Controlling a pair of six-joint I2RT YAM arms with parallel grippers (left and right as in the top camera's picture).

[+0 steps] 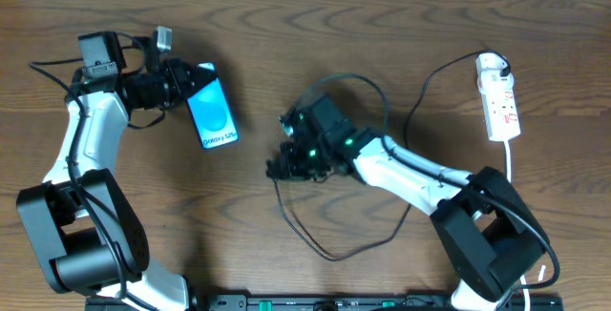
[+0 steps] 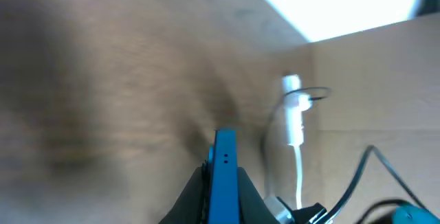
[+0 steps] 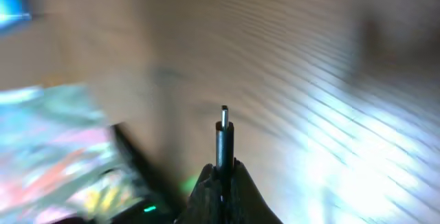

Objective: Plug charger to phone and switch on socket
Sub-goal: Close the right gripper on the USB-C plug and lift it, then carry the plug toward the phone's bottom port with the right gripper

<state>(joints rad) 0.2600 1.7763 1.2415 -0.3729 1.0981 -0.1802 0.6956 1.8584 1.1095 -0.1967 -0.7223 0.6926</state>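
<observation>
The left gripper is clamping the Galaxy S25+ smartphone by one end at the upper left of the wooden table, with the blue screen facing up and tilted; in the left wrist view the phone is showing edge-on as a thin blue strip standing between the closed fingers; whether its far end is touching the wood cannot be told. The right gripper is sitting near the middle of the table, clenched on the plug end of the charger cable; in the right wrist view the small metal connector tip is sticking out past the fingertips, pointing away over the blurred tabletop. The cable is trailing from that gripper in a wide loop toward the table's front edge, and another stretch is arching across to the white power strip. The power strip is lying flat at the far right, with its white cord running down beside the right arm's base, well apart from both grippers; the connector and the phone are apart from each other.
</observation>
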